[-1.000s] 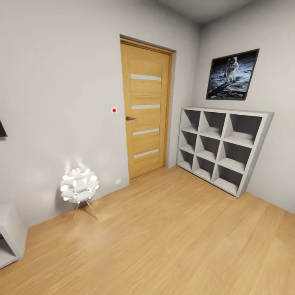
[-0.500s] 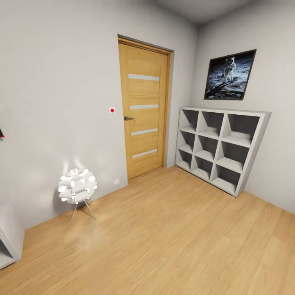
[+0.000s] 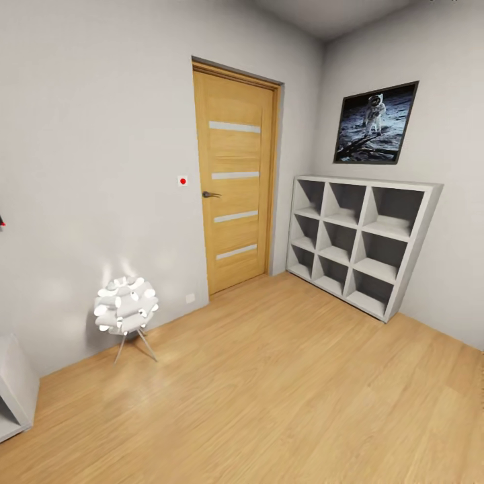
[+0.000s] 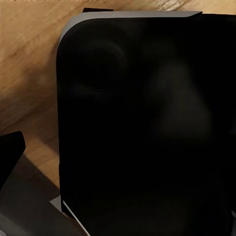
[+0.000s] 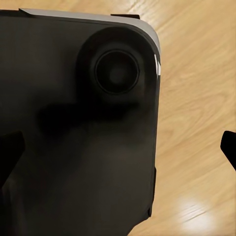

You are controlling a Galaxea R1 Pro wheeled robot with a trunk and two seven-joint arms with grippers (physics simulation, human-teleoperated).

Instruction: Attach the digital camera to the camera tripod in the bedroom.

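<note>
I am in the bedroom, facing a corner with a light wood door [image 3: 235, 178] and white cube shelves [image 3: 359, 245] on a light wood floor [image 3: 282, 396]. The digital camera and the camera tripod are out of view. A red sliver [image 3: 1, 220] shows at the left edge of the head view, too little to identify. In the left wrist view my left gripper [image 4: 118, 162] hangs over the robot's black base [image 4: 147, 123], with one dark fingertip [image 4: 10, 152] at the picture's edge. My right gripper [image 5: 118, 157] is open and holds nothing, its fingertips [image 5: 228, 147] far apart.
A framed astronaut picture [image 3: 374, 124] hangs above the shelves. A small white ball-shaped lamp [image 3: 126, 309] on thin legs stands by the wall, left of the door. A low white cabinet corner [image 3: 13, 393] sits at the far left. Open floor lies ahead.
The whole head view has slid slightly left, so the camera has turned a little to the right. Nothing in the room has moved.
</note>
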